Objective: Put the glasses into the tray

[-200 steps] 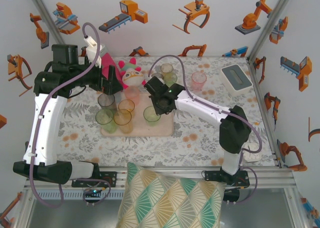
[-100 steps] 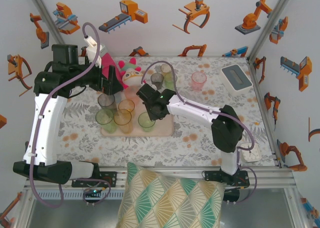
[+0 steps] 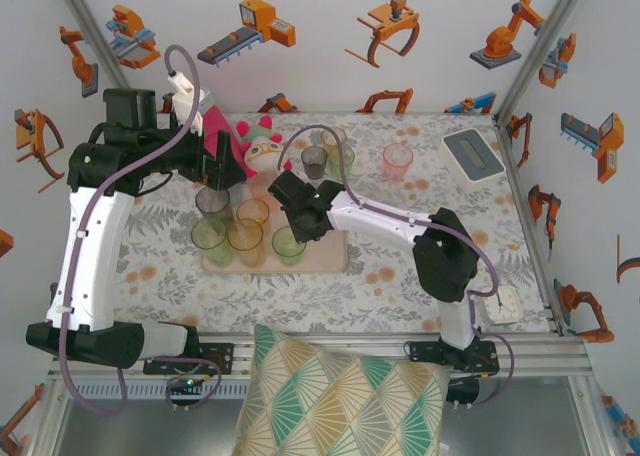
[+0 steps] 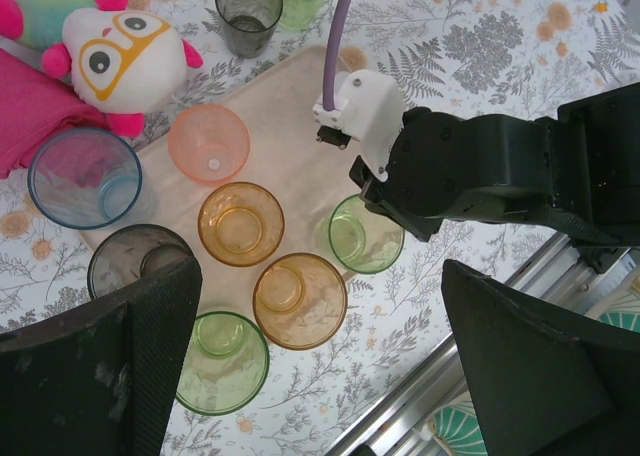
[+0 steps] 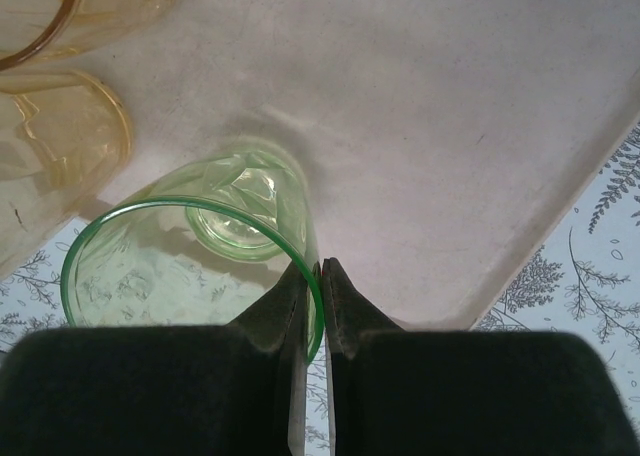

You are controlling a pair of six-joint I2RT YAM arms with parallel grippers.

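The beige-pink tray [image 3: 325,258] lies mid-table with several glasses standing on it: grey [image 3: 212,201], amber [image 3: 252,212], green [image 3: 209,235] and amber [image 3: 245,239]. My right gripper [image 5: 319,276] is shut on the rim of a green glass [image 5: 190,266], which sits low over the tray [image 5: 450,126] near its front edge. From above, that green glass [image 3: 289,244] is just left of the right gripper [image 3: 300,221]. My left gripper [image 4: 320,376] hangs open high above the tray [image 4: 290,126], holding nothing. Grey [image 3: 314,161], green [image 3: 341,157] and pink [image 3: 397,161] glasses stand on the table behind the tray.
A plush toy [image 3: 262,148] and a rolled pink towel [image 3: 215,121] lie behind the tray's left end. A grey-and-white box [image 3: 472,154] sits at the back right. A patterned cushion [image 3: 340,396] overhangs the near edge. A blue glass [image 4: 84,176] stands by the towel.
My right gripper has carried the green glass leftward and nearer, over the tray's front part. The left arm has stayed still.
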